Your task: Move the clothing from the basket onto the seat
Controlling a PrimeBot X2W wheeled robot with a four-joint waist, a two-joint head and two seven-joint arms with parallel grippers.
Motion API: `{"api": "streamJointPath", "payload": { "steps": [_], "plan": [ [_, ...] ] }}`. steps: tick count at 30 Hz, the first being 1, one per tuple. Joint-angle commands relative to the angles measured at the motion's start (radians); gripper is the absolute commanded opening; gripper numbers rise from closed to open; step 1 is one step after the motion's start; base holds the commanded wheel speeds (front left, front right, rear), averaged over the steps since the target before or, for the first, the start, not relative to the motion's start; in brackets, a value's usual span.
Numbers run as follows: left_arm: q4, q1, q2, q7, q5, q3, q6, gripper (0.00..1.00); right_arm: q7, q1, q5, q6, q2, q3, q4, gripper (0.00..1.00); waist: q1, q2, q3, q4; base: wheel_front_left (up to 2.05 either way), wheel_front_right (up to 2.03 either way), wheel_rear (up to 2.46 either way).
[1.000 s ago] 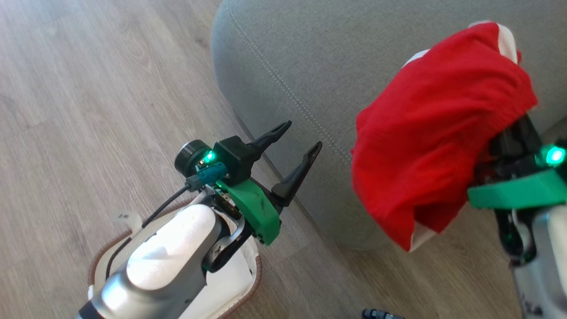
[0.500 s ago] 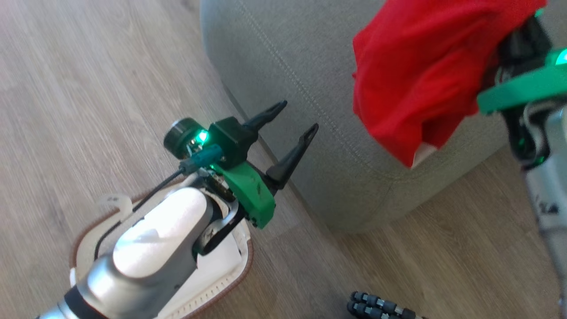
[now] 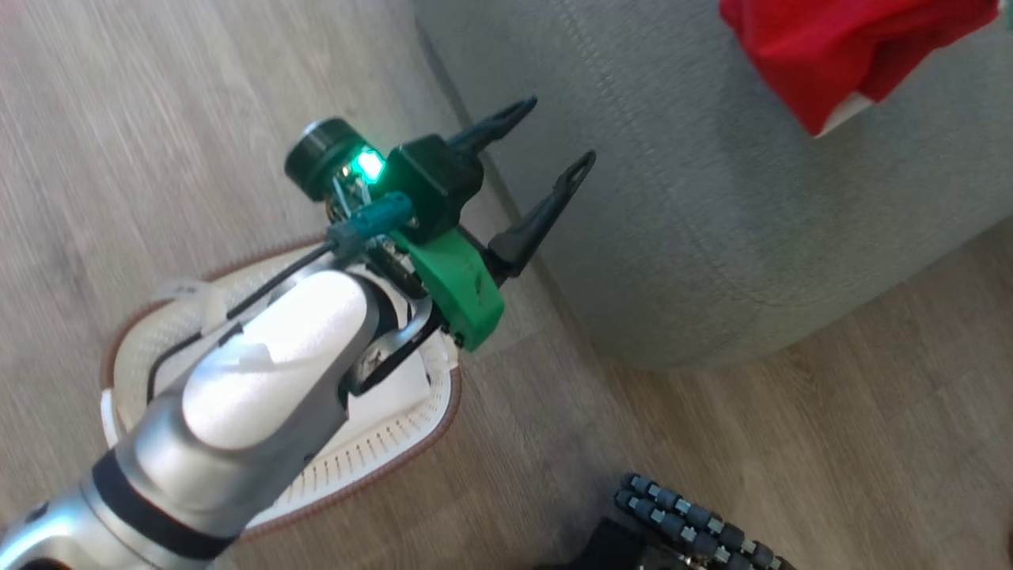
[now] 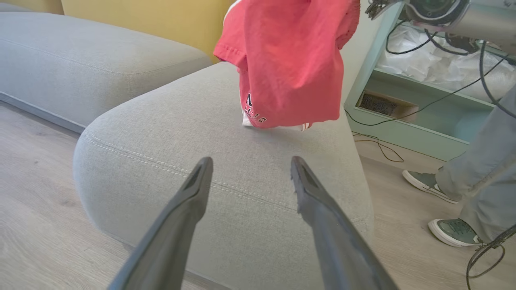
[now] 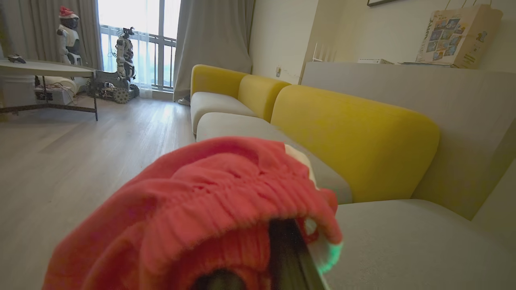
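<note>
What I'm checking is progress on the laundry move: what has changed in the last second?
The right hand, shut on the red garment, carried it from over the sofa cushion's front edge further in above the cushion top; nothing was let go. The head view itself also shifted. Unchanged: the left hand stays open and empty above the white basket on the floor.

Home living room, grey-and-yellow sofa [image 5: 403,237], wood-look floor [image 5: 80,161], curtained window [image 5: 137,24], other robots [image 5: 123,60] parked beside it
</note>
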Motion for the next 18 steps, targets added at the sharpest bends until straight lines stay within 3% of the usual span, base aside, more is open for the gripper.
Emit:
{"api": "streamJointPath", "payload": {
  "steps": [1,10,15,18],
  "plan": [
    [-0.041,-0.054,0.014,0.005,0.011,0.029,-0.006,1.0,-0.006,-0.033,-0.006,0.007,-0.033,-0.021,-0.016,0.0,-0.0001,0.0,0.054,0.034,0.0,0.0,0.0],
    [-0.059,-0.121,0.002,0.014,0.032,0.013,-0.022,1.0,-0.006,-0.095,-0.045,0.007,-0.07,-0.132,0.077,0.0,-0.0001,0.0,0.159,0.087,0.0,0.0,0.0],
    [-0.056,-0.136,-0.004,0.011,0.037,0.002,-0.027,1.0,0.001,-0.103,-0.07,0.007,-0.078,-0.082,0.192,0.0,-0.0001,0.0,0.183,0.102,0.0,0.0,0.0],
    [-0.05,-0.138,-0.007,0.007,0.035,0.0,-0.027,1.0,0.06,-0.117,-0.047,0.007,-0.075,-0.034,0.291,0.0,-0.0001,0.0,0.186,0.107,0.0,0.0,0.0]
  ]
}}
